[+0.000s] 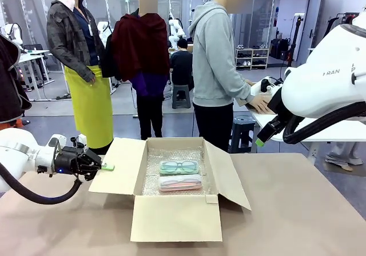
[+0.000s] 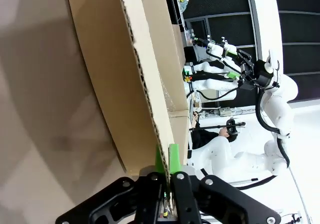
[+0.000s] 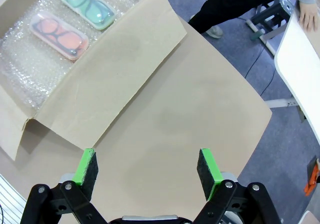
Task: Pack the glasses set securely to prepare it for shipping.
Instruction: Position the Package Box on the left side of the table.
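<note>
**Cases in, flaps not yet shut**

Progress: both pieces of the glasses set already lie inside the open brown cardboard box (image 1: 176,217), on a bubble-wrap lining (image 1: 150,179); the mint-green translucent oblong case (image 1: 179,167) sits toward the box's far wall, the pink-coral translucent oblong case (image 1: 180,182) just beside it on the near side, roughly parallel, close tog. but contact not clear; right wrist view shows spectacles through both lids. Judged left to do: fold all four flaps down and seal; no cushioning visible on top of the cases, no tape in sight.

Arms: left gripper (image 1: 102,165) reaches in low from the desk's left edge, held approx. level, fingers pinched tight on the outer edge of the box's left flap (image 1: 117,167); left wrist view confirms green pads (image 2: 174,157) clamped either side of the corrugated edge; looks like flap-closing is the step in hand. Right gripper (image 3: 148,168) hangs high over the desk's right side, to the right of the box, jaws spread wide, holding nothing; desk (image 1: 297,210) below it is bare brown. A person stands beyond the far edge, turned to another table.
</note>
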`<state>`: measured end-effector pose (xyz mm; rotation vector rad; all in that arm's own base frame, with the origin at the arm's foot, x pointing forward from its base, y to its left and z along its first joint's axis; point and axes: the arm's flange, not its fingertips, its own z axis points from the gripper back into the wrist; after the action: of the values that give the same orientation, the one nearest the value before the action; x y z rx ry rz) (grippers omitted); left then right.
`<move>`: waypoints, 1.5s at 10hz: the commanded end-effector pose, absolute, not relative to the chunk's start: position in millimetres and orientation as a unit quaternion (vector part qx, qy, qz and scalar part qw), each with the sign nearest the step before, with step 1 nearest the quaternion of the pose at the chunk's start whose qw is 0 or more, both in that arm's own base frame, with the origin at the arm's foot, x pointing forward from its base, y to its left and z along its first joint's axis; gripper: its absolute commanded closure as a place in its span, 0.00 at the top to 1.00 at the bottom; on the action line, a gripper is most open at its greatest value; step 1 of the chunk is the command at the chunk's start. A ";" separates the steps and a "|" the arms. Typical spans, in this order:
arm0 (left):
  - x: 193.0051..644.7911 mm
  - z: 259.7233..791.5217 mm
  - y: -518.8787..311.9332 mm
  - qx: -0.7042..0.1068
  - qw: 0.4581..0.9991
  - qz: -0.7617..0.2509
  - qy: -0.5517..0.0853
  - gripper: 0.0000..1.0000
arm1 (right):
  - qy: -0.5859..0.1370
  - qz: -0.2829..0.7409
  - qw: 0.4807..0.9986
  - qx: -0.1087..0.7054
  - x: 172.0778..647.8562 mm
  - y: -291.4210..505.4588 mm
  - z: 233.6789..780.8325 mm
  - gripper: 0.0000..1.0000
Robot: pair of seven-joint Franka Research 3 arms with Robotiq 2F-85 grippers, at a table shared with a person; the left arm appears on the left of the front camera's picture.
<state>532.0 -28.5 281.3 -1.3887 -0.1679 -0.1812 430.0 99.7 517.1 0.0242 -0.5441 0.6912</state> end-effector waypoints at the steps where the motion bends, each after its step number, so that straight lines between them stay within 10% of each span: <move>1: 533.3 280.2 -28.3 -0.655 0.746 -0.086 -0.080 0.00 | -0.262 0.330 0.907 0.010 431.5 102.0 518.9 1.00; 15: 533.3 271.3 79.3 -0.655 0.753 -0.063 -0.020 0.03 | -0.262 0.330 0.907 0.010 431.5 102.0 518.9 1.00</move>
<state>525.0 67.5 269.7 -1.4068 -0.0749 -0.1238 430.2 99.3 517.3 0.0243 -0.5445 0.6906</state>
